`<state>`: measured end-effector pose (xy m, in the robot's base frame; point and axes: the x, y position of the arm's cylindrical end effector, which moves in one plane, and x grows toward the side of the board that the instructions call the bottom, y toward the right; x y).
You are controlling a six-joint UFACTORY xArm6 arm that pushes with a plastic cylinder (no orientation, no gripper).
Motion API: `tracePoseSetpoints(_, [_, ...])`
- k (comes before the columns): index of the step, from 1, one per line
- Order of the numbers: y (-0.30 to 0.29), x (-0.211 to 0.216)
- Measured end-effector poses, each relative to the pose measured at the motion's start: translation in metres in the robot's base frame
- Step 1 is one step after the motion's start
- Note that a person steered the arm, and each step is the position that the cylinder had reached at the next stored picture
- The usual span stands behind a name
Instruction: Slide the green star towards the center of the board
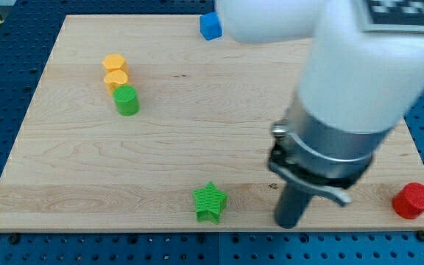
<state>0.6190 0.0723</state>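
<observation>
The green star (210,202) lies near the board's bottom edge, about at its middle. My tip (288,223) rests on the board to the star's right, about a star's width and a half away, not touching it. The rod rises into the big white arm that covers the view's upper right.
A green cylinder (126,100) stands at the upper left, touching two orange blocks (115,71) stacked in a line above it. A blue cube (210,26) sits at the top edge. A red cylinder (413,200) sits at the bottom right corner. The wooden board (87,169) ends just below the star.
</observation>
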Motion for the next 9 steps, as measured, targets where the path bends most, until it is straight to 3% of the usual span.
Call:
tracePoseSetpoints(3, [-0.149,-0.001])
tracePoseSetpoints(5, [-0.153,-0.034])
tracePoseSetpoints(6, [-0.152,0.000])
tracePoseSetpoints(9, [-0.135,-0.095])
